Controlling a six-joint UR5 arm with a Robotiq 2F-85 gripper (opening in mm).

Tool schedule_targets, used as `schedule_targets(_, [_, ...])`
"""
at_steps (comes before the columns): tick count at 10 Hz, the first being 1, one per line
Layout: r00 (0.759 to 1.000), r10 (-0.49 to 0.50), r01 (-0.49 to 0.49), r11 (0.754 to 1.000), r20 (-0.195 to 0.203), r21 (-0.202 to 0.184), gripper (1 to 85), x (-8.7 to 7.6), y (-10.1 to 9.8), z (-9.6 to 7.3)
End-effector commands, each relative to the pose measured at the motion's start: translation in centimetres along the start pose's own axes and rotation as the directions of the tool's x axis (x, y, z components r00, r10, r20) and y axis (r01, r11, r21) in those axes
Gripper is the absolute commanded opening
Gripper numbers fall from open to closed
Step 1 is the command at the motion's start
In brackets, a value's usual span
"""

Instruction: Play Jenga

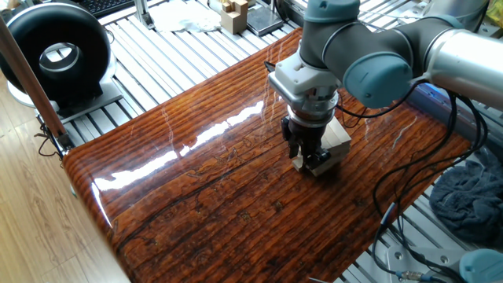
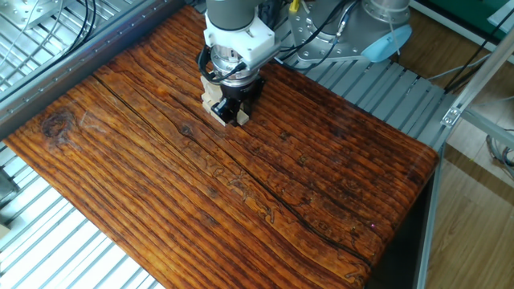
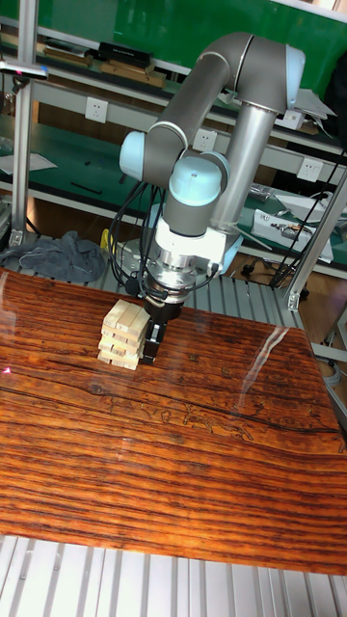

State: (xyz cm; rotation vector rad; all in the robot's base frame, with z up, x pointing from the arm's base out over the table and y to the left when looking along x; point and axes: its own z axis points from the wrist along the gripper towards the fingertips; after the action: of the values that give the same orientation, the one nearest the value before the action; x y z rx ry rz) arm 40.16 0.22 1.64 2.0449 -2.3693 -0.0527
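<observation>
arm bent over table, gripper [image 3: 154,339] pointing down against jenga tower [image 3: 122,335]; finger spacing unclear.

Bare tabletop [image 2: 265,193] all around Jenga tower [image 3: 122,335].

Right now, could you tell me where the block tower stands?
In the tall fixed view, the block tower stands on the wooden table, left of centre, right beside the pincer.
</observation>
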Motion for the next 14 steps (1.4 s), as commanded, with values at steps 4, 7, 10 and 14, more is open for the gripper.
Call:
schedule_targets(4, [1.0, -0.019, 0.019, 1.0, 0.006, 0.015, 44.7, -0.09, -0.45, -0.12])
schedule_targets(7, [1.0, -0.019, 0.019, 1.0, 0.009, 0.015, 44.7, -0.16, -0.43, -0.12])
schedule_targets(10, [1.0, -0.016, 0.016, 1.0, 0.011, 0.015, 44.7, -0.2, -0.43, -0.12])
schedule_targets(14, [0.999, -0.051, 0.051, 0.999, 0.005, 0.015, 44.7, -0.08, -0.45, -0.12])
